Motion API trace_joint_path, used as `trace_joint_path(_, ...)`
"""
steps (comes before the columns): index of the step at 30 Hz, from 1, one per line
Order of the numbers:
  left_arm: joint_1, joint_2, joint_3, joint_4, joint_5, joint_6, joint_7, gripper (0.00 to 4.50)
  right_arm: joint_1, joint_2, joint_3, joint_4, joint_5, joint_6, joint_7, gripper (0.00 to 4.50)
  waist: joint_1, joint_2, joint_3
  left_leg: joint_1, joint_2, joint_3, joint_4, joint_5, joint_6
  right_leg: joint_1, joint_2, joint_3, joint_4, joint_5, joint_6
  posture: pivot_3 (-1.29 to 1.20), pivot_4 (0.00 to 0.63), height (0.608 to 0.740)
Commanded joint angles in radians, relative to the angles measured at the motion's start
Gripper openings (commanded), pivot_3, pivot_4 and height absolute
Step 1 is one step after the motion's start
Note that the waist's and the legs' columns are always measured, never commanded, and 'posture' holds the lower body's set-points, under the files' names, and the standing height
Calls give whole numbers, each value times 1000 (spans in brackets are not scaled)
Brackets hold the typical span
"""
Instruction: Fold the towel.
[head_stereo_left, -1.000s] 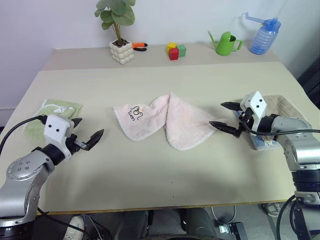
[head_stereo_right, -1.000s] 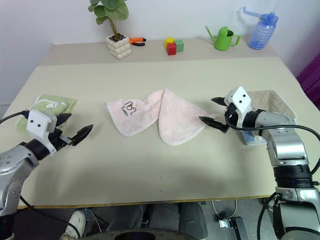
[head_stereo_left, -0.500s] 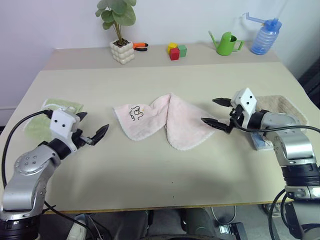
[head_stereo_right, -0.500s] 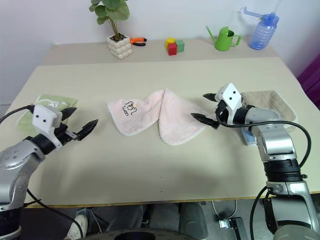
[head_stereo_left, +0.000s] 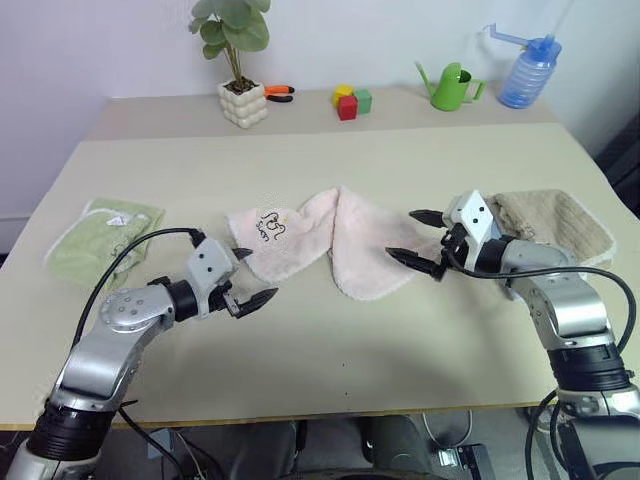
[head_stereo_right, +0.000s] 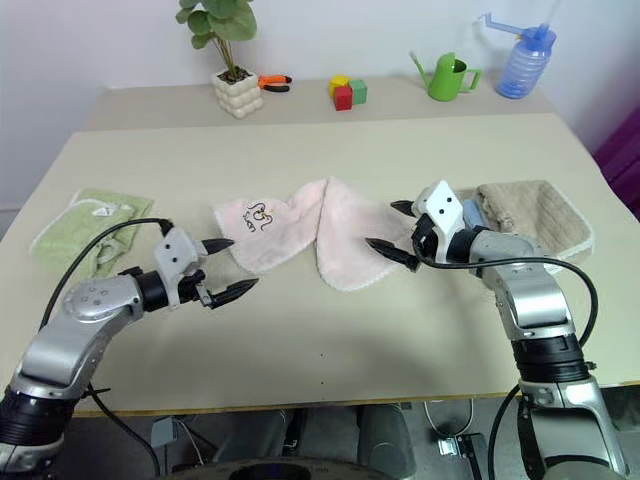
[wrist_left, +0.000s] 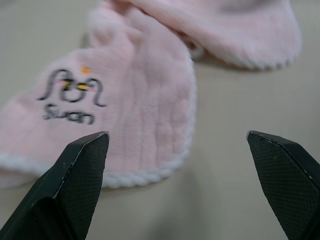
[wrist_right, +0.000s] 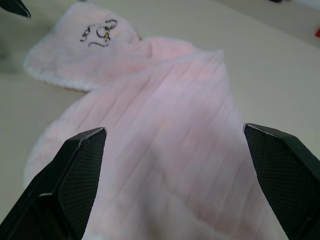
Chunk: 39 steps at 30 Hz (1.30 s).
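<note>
The pale pink towel (head_stereo_left: 330, 240) lies crumpled in the middle of the table, two lobes meeting in a ridge. Its dark embroidered mark (head_stereo_left: 270, 225) faces up on the left lobe. My left gripper (head_stereo_left: 257, 276) is open just off the towel's near left edge, low over the table. In the left wrist view the gripper (wrist_left: 176, 134) frames the stitched edging of the towel (wrist_left: 145, 100). My right gripper (head_stereo_left: 400, 234) is open at the right lobe's edge, pointing left. In the right wrist view the gripper (wrist_right: 174, 127) looks along the towel (wrist_right: 165, 140). Neither holds anything.
A folded green towel (head_stereo_left: 100, 240) lies at the left. Folded beige (head_stereo_left: 555, 220) and blue (head_stereo_right: 470, 212) towels lie behind my right arm. Along the far edge stand a potted plant (head_stereo_left: 243, 103), pliers (head_stereo_left: 280, 93), coloured blocks (head_stereo_left: 350, 102), a watering can (head_stereo_left: 455, 88) and a spray bottle (head_stereo_left: 525, 70).
My left gripper has swung right from beside the green towel to the pink towel's near left edge. My right gripper has crept left to the towel's right lobe. Both stayed open.
</note>
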Motion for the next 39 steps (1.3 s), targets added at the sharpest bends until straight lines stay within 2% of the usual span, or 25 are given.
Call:
trace_joint_path(1,-69,-26,-62,61,47,-27,-16,4500,16,8,-32,-109,31,23,-34,4482,1,0,0,0,0,0,0,0,0,0,0,0,0,0,0,0,150,732)
trace_joint_path(5,-147,-41,-138,186,142,-78,-22,4500,41,8,-37,-144,33,41,-63,4482,1,0,0,0,0,0,1,0,0,0,0,0,0,0,0,0,150,732)
trace_joint_path(9,-219,-56,-158,294,186,-110,-20,4500,35,12,-30,-151,30,41,-75,4482,1,0,0,0,0,0,1,0,0,1,0,0,0,0,0,0,150,732)
trace_joint_path(12,-239,-55,-139,336,191,-133,-20,3724,29,14,-37,-148,29,36,-87,4500,0,0,0,0,0,0,1,0,0,1,0,0,0,0,0,0,150,732)
trace_joint_path(14,-241,-49,-132,354,192,-146,-24,2820,29,13,-37,-146,28,32,-91,4500,-2,0,0,0,0,0,1,0,0,1,0,0,1,0,0,0,150,732)
trace_joint_path(18,-230,-27,-115,353,184,-154,-35,718,27,16,-29,-152,25,34,-100,4500,-2,0,0,0,0,0,1,0,0,0,0,0,1,0,0,0,150,732)
trace_joint_path(19,-226,-25,-107,351,179,-152,-33,278,28,14,-24,-156,24,34,-98,4500,-2,0,0,0,0,0,1,0,0,0,0,0,1,0,0,0,150,732)
trace_joint_path(20,-221,-25,-94,342,172,-147,-26,51,29,9,-15,-164,18,33,-93,4500,-2,0,0,0,0,0,1,0,0,0,0,0,1,0,0,0,150,732)
trace_joint_path(26,-182,-34,0,229,74,-62,-36,51,54,-44,81,-257,-38,28,-43,4500,-2,0,0,0,0,0,1,0,0,0,0,0,1,0,0,0,150,732)
trace_joint_path(31,-142,-21,22,179,59,-30,-44,51,124,-117,169,-334,-128,-36,6,4500,1,0,0,-1,0,0,1,0,0,0,0,0,1,0,0,0,150,732)
trace_joint_path(39,-137,-28,13,186,68,-30,-45,51,119,-145,274,-254,-343,-217,-14,4500,0,-1,0,0,0,0,1,0,0,0,0,-1,1,0,0,0,150,732)
